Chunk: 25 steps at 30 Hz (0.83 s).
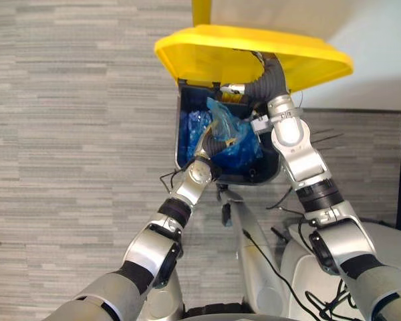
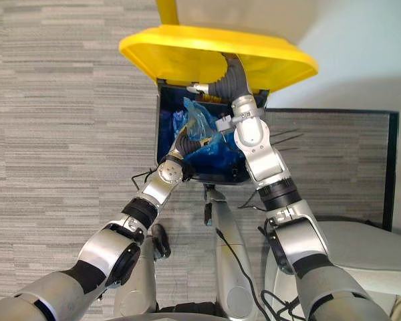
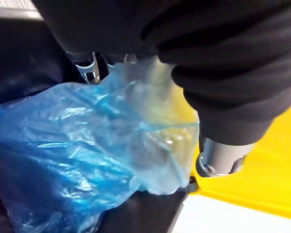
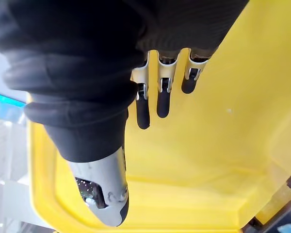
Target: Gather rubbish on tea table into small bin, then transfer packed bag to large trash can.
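Note:
The large trash can (image 1: 180, 137) stands in front of me with its dark body open and its yellow lid (image 1: 254, 57) raised. My right hand (image 4: 160, 97) is open under the lid, straight fingers pressed against its yellow underside (image 4: 223, 145). A blue plastic bag (image 1: 237, 137) of rubbish sits in the can's mouth, bulging above the rim. My left hand (image 1: 210, 144) reaches into the can and is shut on the bag's bunched top (image 3: 150, 97); the thumb (image 3: 220, 155) shows beside the crumpled film.
Grey plank flooring (image 1: 67, 134) surrounds the can on the left. The same flooring, edged by dark skirting, lies to the right of it. A pale wall (image 1: 381, 40) rises behind the lid.

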{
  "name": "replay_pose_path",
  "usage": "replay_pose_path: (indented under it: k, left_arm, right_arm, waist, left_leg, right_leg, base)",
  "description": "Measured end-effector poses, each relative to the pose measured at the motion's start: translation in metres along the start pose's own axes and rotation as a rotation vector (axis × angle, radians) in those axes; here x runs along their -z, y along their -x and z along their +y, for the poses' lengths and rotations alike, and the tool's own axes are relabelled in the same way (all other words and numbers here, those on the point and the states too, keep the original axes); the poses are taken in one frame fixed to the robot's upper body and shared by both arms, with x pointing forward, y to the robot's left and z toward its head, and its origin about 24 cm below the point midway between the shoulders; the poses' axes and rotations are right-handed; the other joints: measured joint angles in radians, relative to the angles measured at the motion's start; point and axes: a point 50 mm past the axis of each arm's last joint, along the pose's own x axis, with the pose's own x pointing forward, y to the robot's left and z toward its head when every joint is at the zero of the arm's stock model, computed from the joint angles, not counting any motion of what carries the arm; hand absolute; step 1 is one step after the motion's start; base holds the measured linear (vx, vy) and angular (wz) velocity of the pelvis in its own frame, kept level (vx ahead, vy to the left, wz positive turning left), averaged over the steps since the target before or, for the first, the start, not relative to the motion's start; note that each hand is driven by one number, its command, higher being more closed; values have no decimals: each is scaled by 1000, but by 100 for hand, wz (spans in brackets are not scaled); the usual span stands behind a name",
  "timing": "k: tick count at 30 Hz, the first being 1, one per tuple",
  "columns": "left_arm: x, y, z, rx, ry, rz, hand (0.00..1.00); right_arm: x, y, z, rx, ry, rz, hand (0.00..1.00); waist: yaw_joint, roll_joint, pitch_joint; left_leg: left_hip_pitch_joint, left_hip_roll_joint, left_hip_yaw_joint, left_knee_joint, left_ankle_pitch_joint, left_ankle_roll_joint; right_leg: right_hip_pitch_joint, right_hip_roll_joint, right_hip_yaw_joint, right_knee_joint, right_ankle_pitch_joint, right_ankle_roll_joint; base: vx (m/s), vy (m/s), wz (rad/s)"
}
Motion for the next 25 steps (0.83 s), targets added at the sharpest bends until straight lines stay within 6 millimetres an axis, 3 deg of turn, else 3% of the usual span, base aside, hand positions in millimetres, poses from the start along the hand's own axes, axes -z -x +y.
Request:
replay_pose_path:
  k: [3, 5, 6, 8, 9, 10, 11, 12, 14, 16, 17, 18, 20, 22, 25]
  left_arm:
    - [49, 20, 10, -19, -23, 121, 0]
    - [91, 46, 19, -35, -15, 223, 0]
    - [103, 55, 22, -47, -1, 253, 0]
    - [147, 95, 32, -82, 66, 391, 0]
    - [156, 105, 34, -92, 87, 419, 0]
    - [171, 127, 40, -128, 132, 469, 0]
    - [184, 148, 41, -152, 179, 520, 0]
    - [191, 159, 41, -160, 207, 550, 0]
    - [211, 201, 38, -176, 278, 652, 0]
    - [213, 221, 34, -178, 316, 678, 0]
    - [212, 236, 32, -174, 346, 683, 0]
    - [210, 241, 29, -175, 368, 679, 0]
    - [208, 244, 24, -174, 417, 673, 0]
    - [203, 247, 11, -157, 476, 665, 0]
    - [201, 247, 8, -138, 504, 642, 0]
  right_arm:
    - [35, 32, 4, -38, 18, 133, 0]
    - [70, 71, 1, -30, 25, 284, 0]
    - [77, 80, 3, -33, 23, 320, 0]
    - [104, 119, 13, -92, 8, 470, 0]
    - [110, 130, 15, -111, 7, 507, 0]
    - [118, 146, 18, -143, 6, 559, 0]
    - [124, 158, 19, -169, 14, 602, 0]
    - [128, 167, 19, -182, 15, 630, 0]
    - [142, 222, 18, -211, -1, 791, 0]
    - [146, 252, 19, -214, -23, 877, 0]
    - [146, 280, 22, -220, -47, 953, 0]
    - [146, 293, 24, -216, -60, 990, 0]
    - [143, 311, 24, -183, -79, 1041, 0]
    - [142, 316, 23, -167, -84, 1050, 0]
    - [147, 318, 19, -147, -82, 1073, 0]
  waist:
    - [10, 2, -6]
    - [19, -1, -9]
    - [18, -4, -20]
    - [21, -16, -73]
    - [23, -16, -76]
    - [33, -21, -84]
    - [51, -8, -96]
    - [45, -1, -97]
    - [23, 10, -143]
    - [23, 6, -178]
    - [25, 0, -214]
    - [32, -2, -228]
    - [51, 0, -258]
    - [65, 18, -308]
    - [60, 14, -350]
  left_leg:
    - [56, -7, -31, 0, 1, 0]
    - [137, -24, -37, -13, 2, 2]
    - [153, -34, -33, -19, 3, 5]
    - [201, -85, 16, -61, 25, 47]
    - [217, -93, 28, -63, 26, 58]
    - [239, -100, 66, -61, 32, 99]
    - [239, -64, 140, -65, 40, 133]
    - [241, -62, 146, -68, 44, 142]
    - [255, -55, 145, -121, 76, 152]
    - [244, -54, 146, -156, 105, 148]
    - [224, -50, 149, -176, 123, 140]
    - [217, -41, 151, -178, 128, 131]
    - [207, -24, 165, -198, 146, 105]
    - [188, -7, 192, -254, 196, 90]
    - [200, -22, 223, -359, 262, 75]
  right_leg:
    - [85, -2, -23, -24, 4, 4]
    - [173, -9, -23, -39, 12, 11]
    - [185, -17, -17, -43, 16, 17]
    - [223, -34, 18, -105, 72, 56]
    - [246, -35, 30, -136, 99, 72]
    - [260, -33, 34, -185, 170, 128]
    - [246, -22, 33, -165, 217, 146]
    - [227, -23, 34, -31, 165, 94]
    - [224, -35, 40, 392, -40, 26]
    - [264, -36, 72, 506, -96, 21]
    - [315, -40, 105, 539, -114, 21]
    - [364, -40, 118, 502, -128, 36]
    - [457, -31, 72, 296, -232, 92]
    - [509, -1, 39, 98, -245, 87]
    - [570, 19, 52, -117, -232, 66]
  base:
    - [-26, 58, 21]
    - [-26, 96, 10]
    - [-60, 124, -4]
    - [-98, 158, -27]
    - [-121, 172, -70]
    - [-190, 125, -114]
    - [-377, 161, -118]
    - [-419, 99, -74]
    - [-242, 44, -16]
    - [-82, -35, -15]
    - [-62, -110, -14]
    - [-62, -139, -17]
    - [-2, -124, -31]
    - [29, -120, -49]
    - [35, -87, -25]
